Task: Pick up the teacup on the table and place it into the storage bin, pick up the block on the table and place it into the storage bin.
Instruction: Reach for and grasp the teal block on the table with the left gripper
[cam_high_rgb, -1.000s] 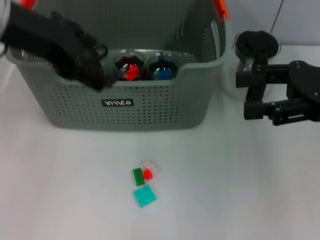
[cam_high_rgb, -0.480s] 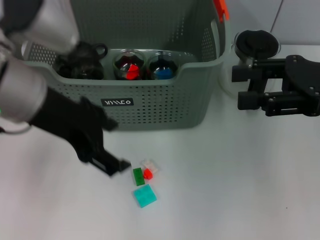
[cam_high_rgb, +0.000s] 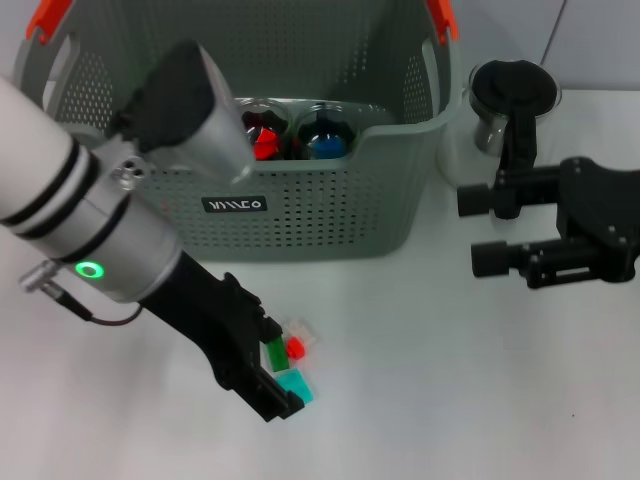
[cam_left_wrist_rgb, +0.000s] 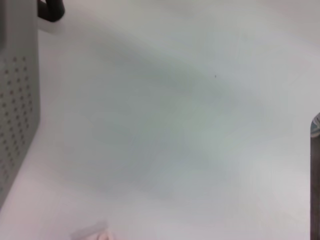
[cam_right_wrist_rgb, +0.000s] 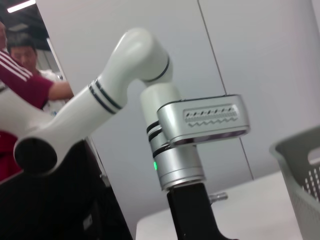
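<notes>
Several small blocks lie on the table (cam_high_rgb: 450, 400) in front of the storage bin (cam_high_rgb: 300, 215): a green block (cam_high_rgb: 276, 352), a red one (cam_high_rgb: 295, 347), a pale clear one (cam_high_rgb: 304, 331) and a teal one (cam_high_rgb: 297, 384). My left gripper (cam_high_rgb: 272, 365) is low over them, open, with its black fingers either side of the green block and partly covering the teal one. Two glass teacups stand inside the bin, one with red contents (cam_high_rgb: 262, 138) and one with blue (cam_high_rgb: 326, 138). My right gripper (cam_high_rgb: 478, 230) hovers open to the right of the bin, holding nothing.
A clear glass pitcher with a black lid (cam_high_rgb: 512, 88) stands right of the bin, just behind the right gripper. The left wrist view shows bare white table (cam_left_wrist_rgb: 175, 125) and the bin's perforated wall (cam_left_wrist_rgb: 15, 100). A person (cam_right_wrist_rgb: 25, 75) stands behind the left arm.
My left arm has swung from the bin's left rim down to the blocks on the table. The right gripper has stayed nearly in place.
</notes>
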